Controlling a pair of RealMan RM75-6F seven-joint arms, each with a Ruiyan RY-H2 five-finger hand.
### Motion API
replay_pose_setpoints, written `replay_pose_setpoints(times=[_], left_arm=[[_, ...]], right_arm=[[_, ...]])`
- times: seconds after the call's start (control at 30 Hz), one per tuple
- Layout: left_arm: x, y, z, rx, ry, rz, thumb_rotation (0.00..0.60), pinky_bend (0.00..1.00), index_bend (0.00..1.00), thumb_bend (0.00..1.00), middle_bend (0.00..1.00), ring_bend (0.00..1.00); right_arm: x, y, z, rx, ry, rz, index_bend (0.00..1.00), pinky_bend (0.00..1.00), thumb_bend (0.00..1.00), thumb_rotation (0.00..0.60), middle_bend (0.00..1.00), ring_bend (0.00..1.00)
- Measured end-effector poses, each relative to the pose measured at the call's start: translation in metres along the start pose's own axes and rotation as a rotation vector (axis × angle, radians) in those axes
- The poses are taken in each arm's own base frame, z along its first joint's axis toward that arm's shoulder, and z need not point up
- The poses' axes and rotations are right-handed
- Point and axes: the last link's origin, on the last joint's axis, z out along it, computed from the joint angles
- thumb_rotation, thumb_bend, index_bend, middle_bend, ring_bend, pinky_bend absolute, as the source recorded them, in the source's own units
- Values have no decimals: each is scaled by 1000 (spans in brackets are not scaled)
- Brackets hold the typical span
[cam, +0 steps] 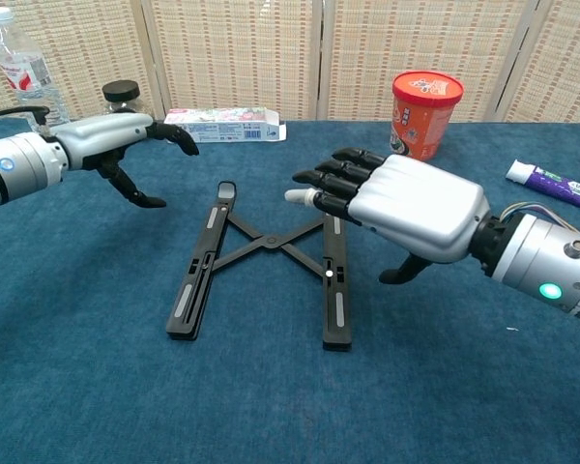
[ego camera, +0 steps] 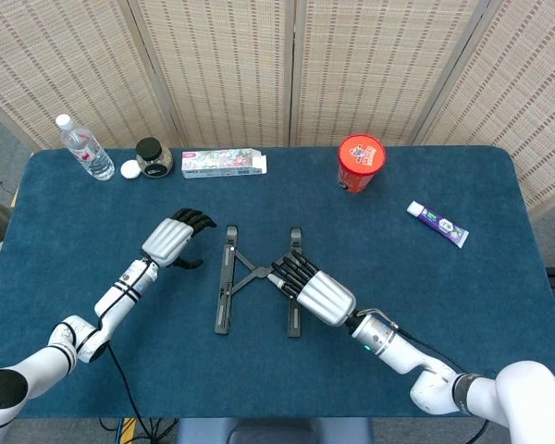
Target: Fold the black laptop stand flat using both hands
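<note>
Over the middle of the desk (ego camera: 65, 213), my right hand (cam: 406, 208) hovers above the right rail of the black laptop stand (cam: 266, 261), fingers stretched forward and apart, thumb hanging below, holding nothing. I cannot tell for certain from the head view whether the fingertips brush the rail; the chest view suggests they sit just above it. My left hand (cam: 116, 145) is just beside the stand's left rail, also released, fingers extended and thumb dropped, touching nothing.

The stand lies on the blue cloth with its two rails nearly parallel and the crossed struts spread between them, so it looks lowered already but not yet closed sideways. I judge I am in the approach step, both hands bracketing the stand. The next move calls for setting each hand against the outer edge of its own rail and pressing inward evenly, so the struts scissor shut without the stand skidding.

Farther back stand a red cup (ego camera: 361, 163), a carton (ego camera: 224, 163), a jar (ego camera: 153, 156) and a water bottle (ego camera: 83, 148); a tube (ego camera: 437, 223) lies well off to my right.
</note>
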Motion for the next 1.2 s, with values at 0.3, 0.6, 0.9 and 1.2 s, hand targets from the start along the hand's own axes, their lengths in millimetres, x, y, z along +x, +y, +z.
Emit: replay_pose_setpoints(times=[0.3,0.6,0.9,1.2], left_arm=[[-13,4,4,-4,-25,-40,600,73,199,172,196,116],[-21,6,6,-3,-44,-65,600,73,199,171,196,116],[-31,2,5,16,-57,-111,600,73,177,172,196,115],[-38,-2,5,31,-71,-121,600,73,177,171,196,115]], right_arm=[[-4,-18,13,28,5,-9,0,0,0,600,0,0],[-8,-19,16,29,-6,-16,0,0,0,600,0,0],[-7,-18,16,38,-9,-10,0,0,0,600,0,0],[-5,-13,14,33,-5,-6,0,0,0,600,0,0]])
